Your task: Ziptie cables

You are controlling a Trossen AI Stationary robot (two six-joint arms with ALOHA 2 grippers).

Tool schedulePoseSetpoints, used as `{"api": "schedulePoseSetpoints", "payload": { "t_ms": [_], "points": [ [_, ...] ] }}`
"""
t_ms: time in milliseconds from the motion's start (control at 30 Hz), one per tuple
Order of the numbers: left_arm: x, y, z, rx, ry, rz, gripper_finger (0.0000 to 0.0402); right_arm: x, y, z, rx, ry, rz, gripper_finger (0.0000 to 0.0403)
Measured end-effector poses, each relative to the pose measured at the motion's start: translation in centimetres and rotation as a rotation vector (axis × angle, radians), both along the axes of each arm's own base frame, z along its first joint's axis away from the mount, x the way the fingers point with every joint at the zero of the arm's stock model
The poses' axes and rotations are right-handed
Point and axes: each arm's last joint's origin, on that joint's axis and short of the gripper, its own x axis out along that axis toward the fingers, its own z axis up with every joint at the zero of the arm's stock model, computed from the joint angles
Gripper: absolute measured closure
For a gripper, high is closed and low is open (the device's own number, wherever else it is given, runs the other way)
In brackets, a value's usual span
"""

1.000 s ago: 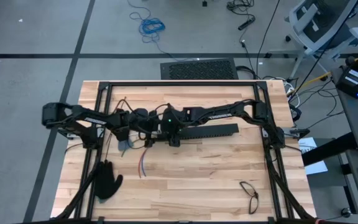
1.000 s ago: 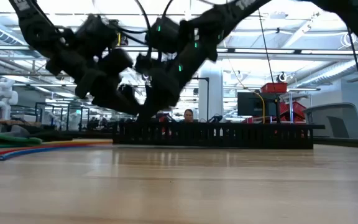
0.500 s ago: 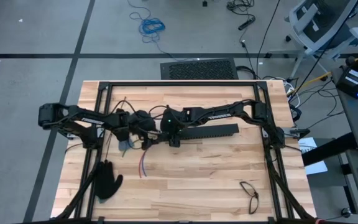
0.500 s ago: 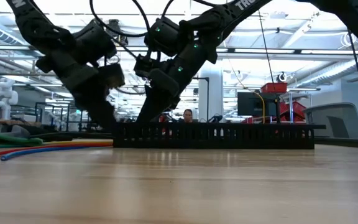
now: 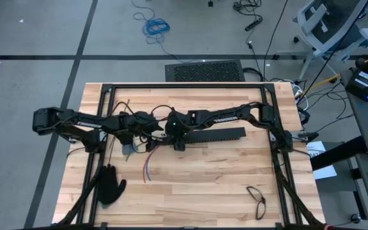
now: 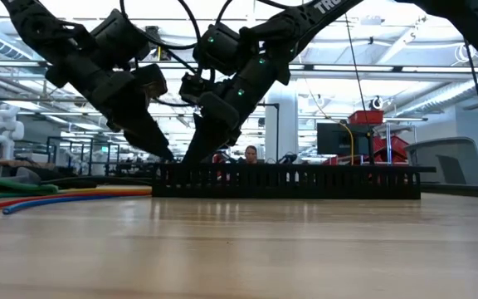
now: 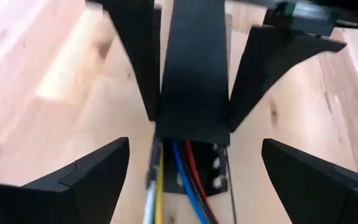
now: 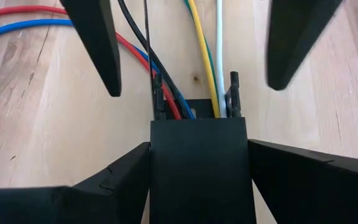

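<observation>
You are looking at a table [image 5: 197, 185] of pale jointed wood strips, with a smooth satin finish that shows grain and small knots. Between the right gripper [image 8: 190, 53] fingers the cables [image 8: 166, 74] look like smooth, slightly glossy plastic insulation in red, blue, yellow, green and white, with a thin dark ziptie [image 8: 146, 50] of plain plastic beside them. The slotted bar [image 8: 197, 168] clasped by those fingers is matt black plastic, flat-faced and unmarked. The left gripper [image 7: 191, 180] fingers read as the same dull black plastic. Beyond the fingers, a limp black glove [image 5: 110, 185] looks like soft cloth.
</observation>
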Motion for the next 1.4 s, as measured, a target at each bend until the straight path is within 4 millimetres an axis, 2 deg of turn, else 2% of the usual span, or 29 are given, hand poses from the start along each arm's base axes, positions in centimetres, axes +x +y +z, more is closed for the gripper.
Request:
{"api": "schedulePoseSetpoints", "payload": {
  "t_ms": [200,467,633,1400],
  "points": [
    [-0.1,0.0,-0.1,-0.073,0.017,0.053,0.0041,0.0,0.0,0.0,-0.001,0.0,0.0,0.016],
    [0.0,-0.1,-0.6,-0.034,0.042,-0.002,0.0041,0.0,0.0,0.0,0.0,-0.001,-0.001,0.016],
    [0.2,0.2,-1.4,0.062,0.073,0.019,0.0041,0.0,0.0,0.0,0.0,-0.001,0.0,0.016],
    [0.4,0.0,-1.2,0.045,0.041,-0.009,0.0041,0.1,-0.1,0.1,-0.001,-0.016,0.0,0.016]
  ]
}}
